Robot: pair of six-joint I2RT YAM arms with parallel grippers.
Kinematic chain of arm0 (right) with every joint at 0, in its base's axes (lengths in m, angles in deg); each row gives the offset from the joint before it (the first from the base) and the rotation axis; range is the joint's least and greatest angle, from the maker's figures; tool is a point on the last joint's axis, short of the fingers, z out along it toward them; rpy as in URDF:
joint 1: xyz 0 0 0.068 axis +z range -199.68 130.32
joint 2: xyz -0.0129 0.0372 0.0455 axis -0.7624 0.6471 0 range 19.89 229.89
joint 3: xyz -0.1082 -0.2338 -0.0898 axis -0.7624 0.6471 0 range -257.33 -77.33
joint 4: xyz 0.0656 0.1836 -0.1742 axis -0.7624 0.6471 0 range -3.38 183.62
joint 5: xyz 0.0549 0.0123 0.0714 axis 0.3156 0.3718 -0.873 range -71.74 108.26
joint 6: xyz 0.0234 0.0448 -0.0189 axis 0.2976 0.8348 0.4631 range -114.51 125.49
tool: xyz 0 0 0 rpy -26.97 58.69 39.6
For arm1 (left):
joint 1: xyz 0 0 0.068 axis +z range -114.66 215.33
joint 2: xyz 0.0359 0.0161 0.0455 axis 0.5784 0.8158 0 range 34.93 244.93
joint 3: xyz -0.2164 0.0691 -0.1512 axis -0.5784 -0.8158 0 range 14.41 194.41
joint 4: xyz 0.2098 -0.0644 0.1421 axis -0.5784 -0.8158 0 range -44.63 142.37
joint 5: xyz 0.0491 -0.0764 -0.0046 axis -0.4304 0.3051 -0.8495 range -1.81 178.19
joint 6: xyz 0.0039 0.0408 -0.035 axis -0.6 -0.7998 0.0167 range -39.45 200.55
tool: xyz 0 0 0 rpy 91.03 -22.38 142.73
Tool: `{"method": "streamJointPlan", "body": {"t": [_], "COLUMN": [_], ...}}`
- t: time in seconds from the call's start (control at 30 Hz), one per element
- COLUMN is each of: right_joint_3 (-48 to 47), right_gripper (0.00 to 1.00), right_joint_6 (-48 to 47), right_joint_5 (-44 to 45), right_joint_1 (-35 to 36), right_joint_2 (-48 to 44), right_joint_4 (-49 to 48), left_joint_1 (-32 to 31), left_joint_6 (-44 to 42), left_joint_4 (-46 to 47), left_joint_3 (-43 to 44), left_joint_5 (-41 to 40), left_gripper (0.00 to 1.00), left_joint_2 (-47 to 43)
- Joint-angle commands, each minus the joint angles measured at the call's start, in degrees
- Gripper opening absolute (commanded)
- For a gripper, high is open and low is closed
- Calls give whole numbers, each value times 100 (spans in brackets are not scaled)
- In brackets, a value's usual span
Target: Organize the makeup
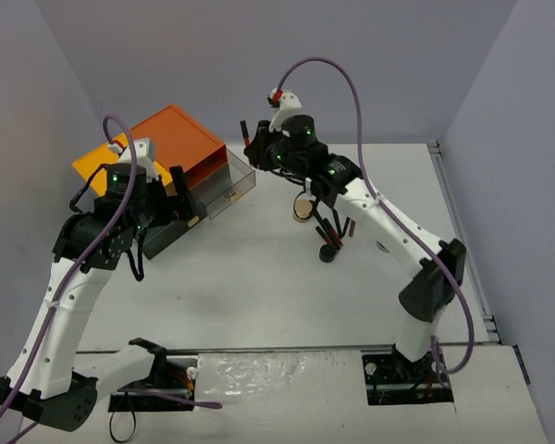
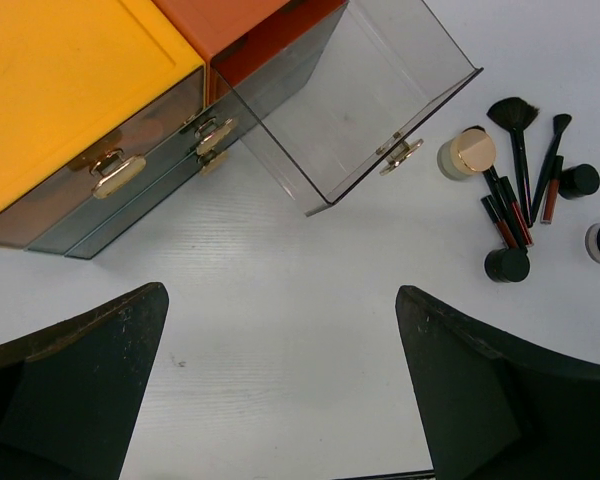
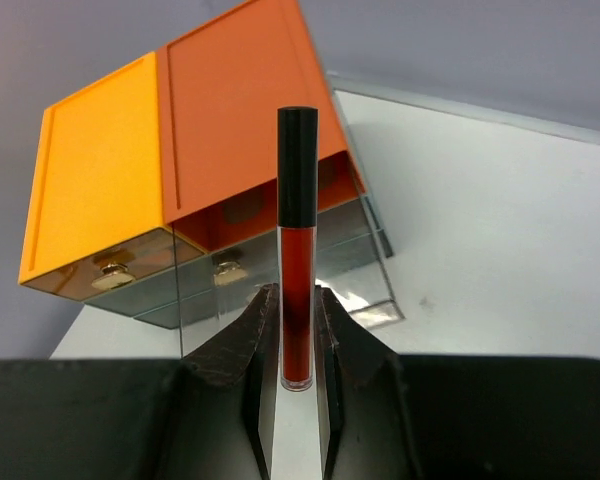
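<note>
My right gripper (image 3: 295, 298) is shut on a slim red lip-gloss tube with a black cap (image 3: 297, 250), held upright above the open drawer; in the top view this gripper (image 1: 250, 141) hangs by the cabinet's right end. The rest of the makeup lies in a pile on the table (image 1: 326, 227): a gold-lidded jar (image 2: 468, 153), a fan brush (image 2: 515, 120), a second brush (image 2: 552, 145), red and black pencils (image 2: 507, 215), and round black compacts (image 2: 507, 265) (image 2: 580, 180). My left gripper (image 2: 280, 300) is open and empty over bare table in front of the cabinet (image 1: 180, 196). No lavender curler shows.
The cabinet with yellow (image 2: 60, 80) and orange (image 3: 240, 110) tops stands at the back left (image 1: 166, 139). Its clear smoky drawer (image 2: 370, 100) is pulled out toward the makeup, gold handle in front. Grey walls close in the table.
</note>
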Motion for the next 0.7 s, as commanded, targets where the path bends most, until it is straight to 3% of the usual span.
{"method": "streamJointPlan", "body": {"t": [0.0, 0.27, 0.5, 0.67], "right_joint_3": [-742, -873, -735, -480], "right_gripper": [2, 6, 30, 39], "right_joint_6": [-220, -221, -169, -247], "right_joint_5": [-590, -403, -162, 91], "right_joint_1": [346, 604, 617, 608], "right_joint_2": [738, 1265, 1414, 1311], "right_joint_4": [-967, -1835, -1927, -1813], "left_joint_1": [67, 80, 80, 80], "left_joint_6": [141, 216, 188, 161], "left_joint_4": [-30, -81, -78, -38], "left_joint_3": [-152, -412, -497, -507], "left_joint_5": [-91, -73, -63, -68], "left_gripper": [97, 97, 97, 97], "left_joint_2": [-295, -493, -517, -503]}}
